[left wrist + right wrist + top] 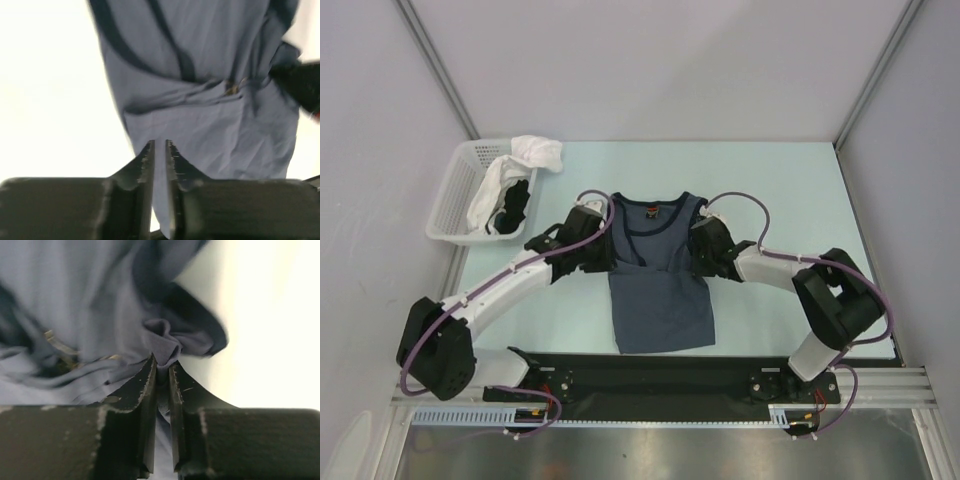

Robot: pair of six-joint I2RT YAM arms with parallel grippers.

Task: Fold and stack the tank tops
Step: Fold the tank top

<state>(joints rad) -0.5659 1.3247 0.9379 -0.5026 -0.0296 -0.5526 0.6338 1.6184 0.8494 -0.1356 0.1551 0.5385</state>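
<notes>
The dark slate-blue tank top [660, 295] lies in the middle of the table, hem toward the arm bases. Its small gold print [652, 210] shows near the neckline. My left gripper [610, 252] is at the top's left side edge, and the left wrist view shows its jaws [160, 142] nearly closed with nothing between them, the blue cloth [210, 75] lying below. My right gripper [697, 255] is at the right side edge, shut on a bunched pinch of the same cloth [162, 342]. The black tank top [516, 208] lies crumpled in the basket.
A white lattice basket [448, 200] stands at the back left of the table, with a white cloth [535, 152] draped over its rim. Grey walls close in the table on three sides. The arm bases sit on a black rail [660, 375] at the near edge.
</notes>
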